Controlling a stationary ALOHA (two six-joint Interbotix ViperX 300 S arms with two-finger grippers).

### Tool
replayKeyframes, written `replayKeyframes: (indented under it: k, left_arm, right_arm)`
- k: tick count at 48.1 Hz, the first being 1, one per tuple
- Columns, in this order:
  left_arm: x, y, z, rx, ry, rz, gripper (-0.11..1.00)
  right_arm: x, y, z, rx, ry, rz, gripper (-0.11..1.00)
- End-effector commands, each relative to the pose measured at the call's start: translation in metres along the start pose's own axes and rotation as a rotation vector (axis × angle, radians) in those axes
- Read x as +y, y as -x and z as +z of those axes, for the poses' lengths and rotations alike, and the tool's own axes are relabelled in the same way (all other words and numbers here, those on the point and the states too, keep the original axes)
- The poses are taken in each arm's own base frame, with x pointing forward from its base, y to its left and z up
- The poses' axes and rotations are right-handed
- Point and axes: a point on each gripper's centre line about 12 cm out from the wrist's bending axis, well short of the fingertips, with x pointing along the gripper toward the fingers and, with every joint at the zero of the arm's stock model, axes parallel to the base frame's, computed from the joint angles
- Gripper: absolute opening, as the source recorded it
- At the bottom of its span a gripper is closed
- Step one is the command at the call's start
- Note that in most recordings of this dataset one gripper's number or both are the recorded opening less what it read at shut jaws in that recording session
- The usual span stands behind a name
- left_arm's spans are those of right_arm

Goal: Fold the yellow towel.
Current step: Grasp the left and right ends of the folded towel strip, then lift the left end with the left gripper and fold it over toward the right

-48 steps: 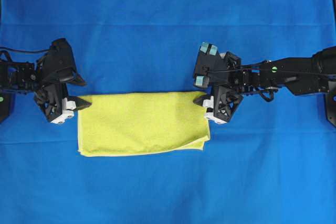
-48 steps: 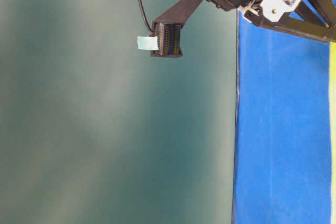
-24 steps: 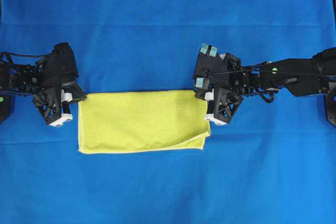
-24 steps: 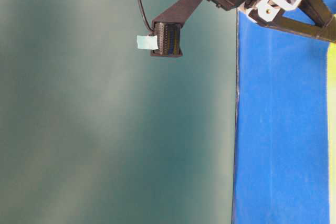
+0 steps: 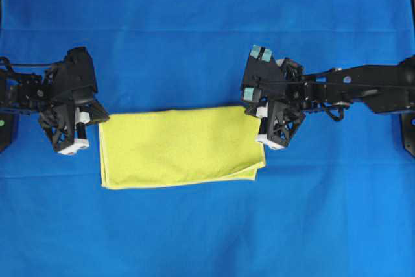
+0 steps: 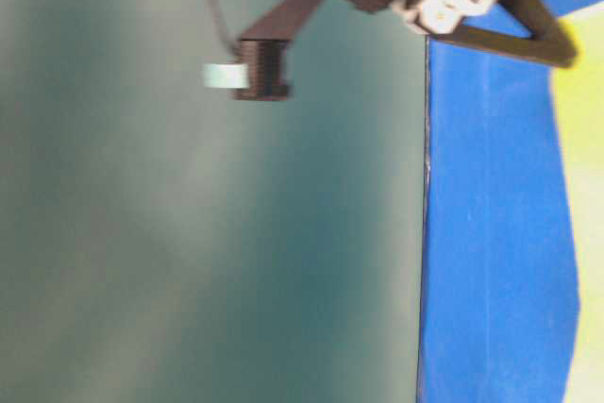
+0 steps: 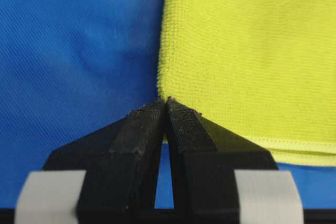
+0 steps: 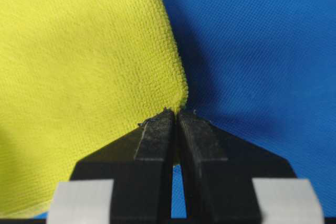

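**Yellow towel pinched at both top corners**

Overhead: one yellow towel (image 5: 181, 147), folded into a wide rectangle, its top edge being lifted, lies on one blue cloth (image 5: 207, 24) that covers the table. Two grippers. Left gripper (image 5: 97, 117) sits at the towel's top left corner, right gripper (image 5: 257, 109) at the top right corner; both look pressed together onto the cloth edge. The towel's lower right corner shows a second layer slightly offset.

Table-level: blurred. One gripper finger (image 6: 528, 30) reaches from the top edge to the yellow towel's (image 6: 580, 233) edge, over the blue cloth (image 6: 491, 252). A small dark connector with a pale tag (image 6: 250, 71) hangs on a cable against a green-grey backdrop. Jaw state cannot be told from here.

Left wrist: left gripper (image 7: 166, 103) jaws shut, tips meeting right at the towel's (image 7: 247, 56) left edge, pinching it just above the hemmed corner. Pale stitched hem runs along the lower right. Blue cloth (image 7: 73, 51) on the left.

Right wrist: right gripper (image 8: 176, 114) jaws shut, tips clamped on the towel's (image 8: 79, 77) corner, which is pulled up into a small peak. Blue cloth (image 8: 262, 51) on the right.
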Motion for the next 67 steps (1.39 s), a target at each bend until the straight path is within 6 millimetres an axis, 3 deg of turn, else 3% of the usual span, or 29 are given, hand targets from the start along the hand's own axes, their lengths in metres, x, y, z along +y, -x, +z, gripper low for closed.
replayKeyframes:
  k: [1,16,30,39,48,67]
  left_arm:
    - [-0.006,0.018,0.02,-0.051,-0.005,-0.016,0.01]
    - [-0.014,0.072,0.049,-0.207,0.007,-0.059,0.01]
    - [-0.014,0.076,0.048,-0.233,0.01,-0.066,0.01]
    - [-0.026,0.076,0.056,-0.305,-0.02,-0.113,0.01]
    - [-0.052,0.062,0.07,-0.374,-0.089,-0.188,0.01]
    - [-0.112,0.004,0.12,-0.439,-0.344,-0.232,0.01]
  right_arm:
    - [0.004,0.028,0.024,-0.068,0.005,0.008,0.02]
    - [0.005,0.072,0.042,-0.115,0.01,0.001,0.02]
    - [0.004,0.077,0.045,-0.131,0.009,-0.001,0.02]
    - [-0.013,0.076,0.046,-0.128,-0.032,-0.034,0.02]
    - [-0.05,0.078,0.051,-0.146,-0.104,-0.107,0.02]
    - [-0.123,0.09,0.073,-0.255,-0.174,-0.255,0.02]
